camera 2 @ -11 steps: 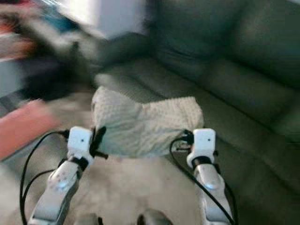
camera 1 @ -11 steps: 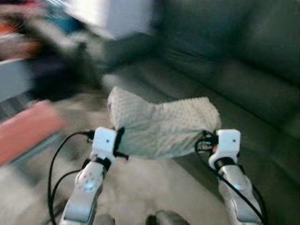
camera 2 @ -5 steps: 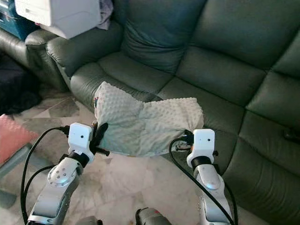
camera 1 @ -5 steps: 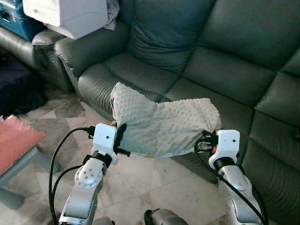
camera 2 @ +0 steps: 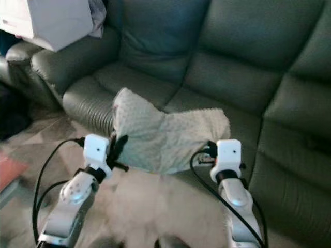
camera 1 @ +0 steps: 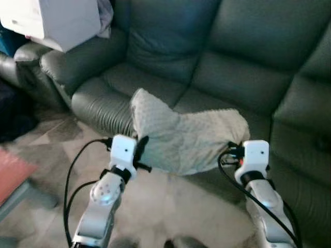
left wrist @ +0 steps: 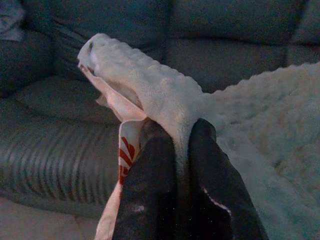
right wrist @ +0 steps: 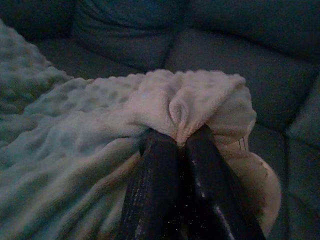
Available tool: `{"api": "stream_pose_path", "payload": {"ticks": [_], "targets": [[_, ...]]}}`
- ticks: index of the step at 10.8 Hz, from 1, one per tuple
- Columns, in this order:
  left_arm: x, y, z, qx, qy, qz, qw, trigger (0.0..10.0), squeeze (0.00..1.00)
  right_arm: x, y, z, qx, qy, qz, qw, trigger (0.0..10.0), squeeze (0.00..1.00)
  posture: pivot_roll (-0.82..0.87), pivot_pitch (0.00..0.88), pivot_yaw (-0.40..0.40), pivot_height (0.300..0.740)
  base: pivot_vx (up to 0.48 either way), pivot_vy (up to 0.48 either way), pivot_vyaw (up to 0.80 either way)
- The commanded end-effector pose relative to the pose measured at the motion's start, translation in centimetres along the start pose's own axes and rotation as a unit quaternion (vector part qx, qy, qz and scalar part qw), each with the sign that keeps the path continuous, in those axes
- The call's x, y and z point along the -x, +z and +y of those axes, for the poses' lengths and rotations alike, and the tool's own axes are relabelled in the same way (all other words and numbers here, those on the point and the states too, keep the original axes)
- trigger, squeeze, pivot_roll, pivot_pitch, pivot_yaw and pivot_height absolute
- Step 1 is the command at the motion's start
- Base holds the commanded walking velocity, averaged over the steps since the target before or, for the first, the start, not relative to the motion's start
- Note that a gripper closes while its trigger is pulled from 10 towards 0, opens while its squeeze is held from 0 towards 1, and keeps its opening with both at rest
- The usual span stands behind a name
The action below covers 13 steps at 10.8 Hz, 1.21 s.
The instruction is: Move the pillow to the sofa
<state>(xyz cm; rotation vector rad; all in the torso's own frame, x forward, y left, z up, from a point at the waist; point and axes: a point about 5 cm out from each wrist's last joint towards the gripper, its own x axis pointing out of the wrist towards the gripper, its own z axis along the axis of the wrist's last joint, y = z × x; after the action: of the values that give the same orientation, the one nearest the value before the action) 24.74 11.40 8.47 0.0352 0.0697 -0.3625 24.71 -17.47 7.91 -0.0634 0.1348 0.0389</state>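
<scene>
A pale, bumpy-textured pillow (camera 1: 189,135) hangs in the air between my two arms, just in front of the dark green leather sofa (camera 1: 243,62). My left gripper (camera 1: 140,147) is shut on the pillow's left edge, and the left wrist view has its black fingers (left wrist: 155,165) pinching the fabric, with a red-and-white patch underneath. At the other end my right gripper (camera 1: 231,150) is shut on the pillow's right corner, whose fabric bunches between the fingers (right wrist: 160,160) in the right wrist view. The pillow's far edge reaches over the front of the sofa seat (camera 2: 150,82).
A white box (camera 1: 49,20) rests on the sofa's left armrest, with a cloth behind it. Pale tiled floor (camera 1: 46,150) lies below my arms. A pink object (camera 1: 8,173) sits at the left edge on the floor side.
The view has shifted and I am closer to the sofa, which now lies directly behind the pillow. Both grippers keep the same hold on the pillow.
</scene>
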Motion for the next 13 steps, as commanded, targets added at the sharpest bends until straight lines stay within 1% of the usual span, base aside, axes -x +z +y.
{"api": "stream_pose_path", "payload": {"ticks": [1,7,8,11,13], "targets": [[0.02,0.19,0.09,-0.002,-0.005,-0.005,1.0,10.0,0.0,0.07,0.09,0.72,-0.003,0.013,-0.004,1.0,10.0,0.0,-0.08,0.087,-0.05,0.74,0.349,0.0,-0.8],[-0.23,-0.12,-0.47,-0.001,-0.015,0.001,1.0,10.0,0.0,0.12,0.11,0.53,0.001,0.013,-0.004,1.0,10.0,0.0,-0.09,0.092,-0.052,0.74,0.293,0.0,-0.8],[-0.27,-0.13,-0.5,0.0,-0.014,0.001,1.0,10.0,0.0,0.08,0.19,0.56,-0.001,0.014,-0.007,1.0,10.0,0.0,-0.09,0.092,-0.052,0.74,0.0,0.0,-0.75],[-0.39,-0.21,-0.59,-0.004,-0.013,0.006,1.0,10.0,0.0,0.08,0.24,0.66,-0.002,0.017,-0.008,1.0,10.0,0.0,-0.09,0.095,-0.053,0.74,0.0,0.0,0.0],[-0.57,0.04,-0.11,-0.008,-0.005,0.0,1.0,10.0,0.0,-0.23,0.35,0.42,0.001,0.013,-0.01,1.0,10.0,0.0,-0.08,0.097,-0.052,0.74,0.0,0.0,0.0]]}}
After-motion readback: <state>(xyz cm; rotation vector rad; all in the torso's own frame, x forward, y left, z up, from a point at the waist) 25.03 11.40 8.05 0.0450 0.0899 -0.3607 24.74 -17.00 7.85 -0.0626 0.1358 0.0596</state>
